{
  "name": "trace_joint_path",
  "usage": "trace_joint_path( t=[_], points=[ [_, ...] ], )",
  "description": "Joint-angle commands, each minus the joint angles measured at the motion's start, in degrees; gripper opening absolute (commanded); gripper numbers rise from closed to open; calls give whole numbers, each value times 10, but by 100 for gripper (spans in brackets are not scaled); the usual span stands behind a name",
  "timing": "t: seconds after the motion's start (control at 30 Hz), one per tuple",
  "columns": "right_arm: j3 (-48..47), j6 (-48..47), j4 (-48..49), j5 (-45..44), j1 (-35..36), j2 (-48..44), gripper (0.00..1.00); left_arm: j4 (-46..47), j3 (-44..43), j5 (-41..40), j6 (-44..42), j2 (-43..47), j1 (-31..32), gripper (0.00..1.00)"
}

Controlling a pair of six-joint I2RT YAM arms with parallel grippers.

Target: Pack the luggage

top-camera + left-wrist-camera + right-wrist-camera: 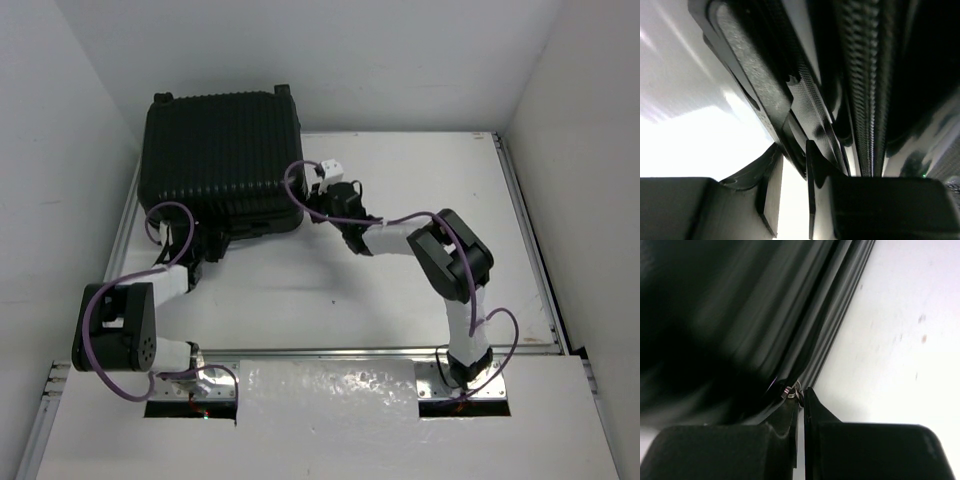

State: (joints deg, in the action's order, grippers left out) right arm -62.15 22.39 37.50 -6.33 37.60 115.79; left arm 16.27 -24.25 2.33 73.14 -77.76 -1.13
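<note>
Top external view: a black ribbed suitcase point(220, 160) is seen lying flat and shut at the far left of the white table point(430, 190), with its small wheels point(163, 98) turned toward the back wall. Both arms are extended to it. The left arm is set against the near edge of the case, close to its middle. The right arm is bent round to the near right corner.

In the left wrist view the left claw point(794, 150) is shown close against the side of the case. Its fingers are held only a little apart, and a bright slit of table is seen between them lower down. A flat, finely textured black tab point(807, 107) runs down toward the fingertips, beside a woven-looking strip point(865, 85). Whether that tab is pinched cannot be told, since everything there is black on black.

In the right wrist view the right claw point(801, 390) is closed fully, with its fingers pressed together at the edge of the ribbed shell. A small silver ring point(789, 391) is seen right at the fingertips, touching them. Whether it is gripped cannot be made out. The shell is blurred in this view, and bare white table is seen to its right.
</note>
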Motion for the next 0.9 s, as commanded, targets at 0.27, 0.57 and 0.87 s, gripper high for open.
trace_joint_path(
  t=[0.27,0.57,0.87],
  points=[
    [-401,-65,-107,227,-118,180,0,-208,-169,-43,-203,-86,-28,0],
    [-663,-39,-178,64,-149,381,0,-284,-257,-128,-217,-144,-47,0],
    [-608,-29,-126,185,-144,351,11,-257,-268,-136,-272,-148,-9,0]
  ],
)
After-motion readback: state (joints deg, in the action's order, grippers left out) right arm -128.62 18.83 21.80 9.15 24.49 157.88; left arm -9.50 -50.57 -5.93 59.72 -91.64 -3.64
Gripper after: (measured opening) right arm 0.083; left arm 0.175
